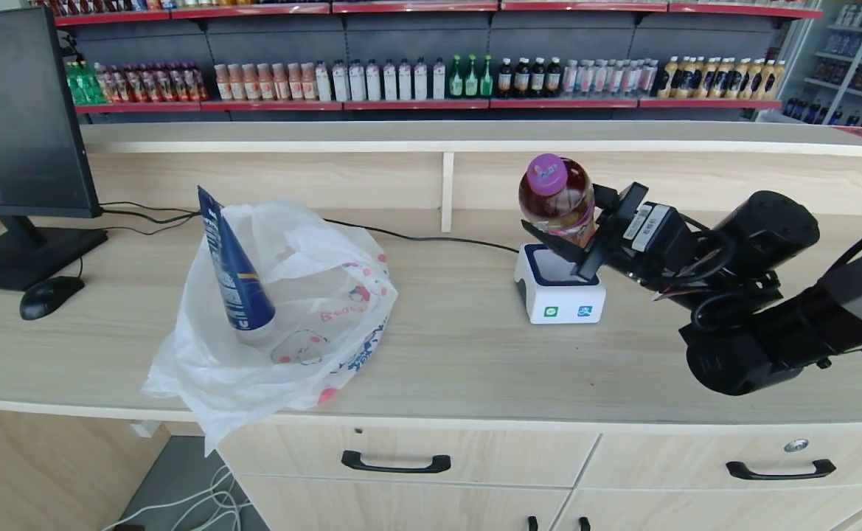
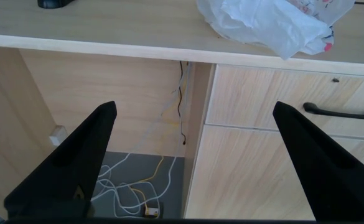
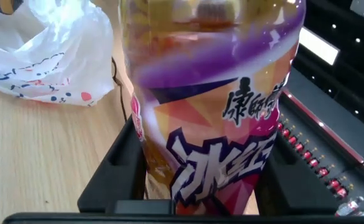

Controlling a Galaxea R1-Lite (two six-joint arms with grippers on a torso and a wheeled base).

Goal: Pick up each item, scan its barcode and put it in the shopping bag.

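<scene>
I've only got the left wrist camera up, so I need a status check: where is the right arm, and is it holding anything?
Observer: The right gripper is shut on a purple-capped bottle, held just above the white scanner.
Operator: Is anything inside the shopping bag?
Observer: Yes, a blue tube stands cap-down in the open shopping bag, leaning.
Operator: How is the bottle oriented?
Observer: Cap up and tilted. Its lower end is hidden by the gripper, so I cannot tell whether it touches the scanner.
</scene>
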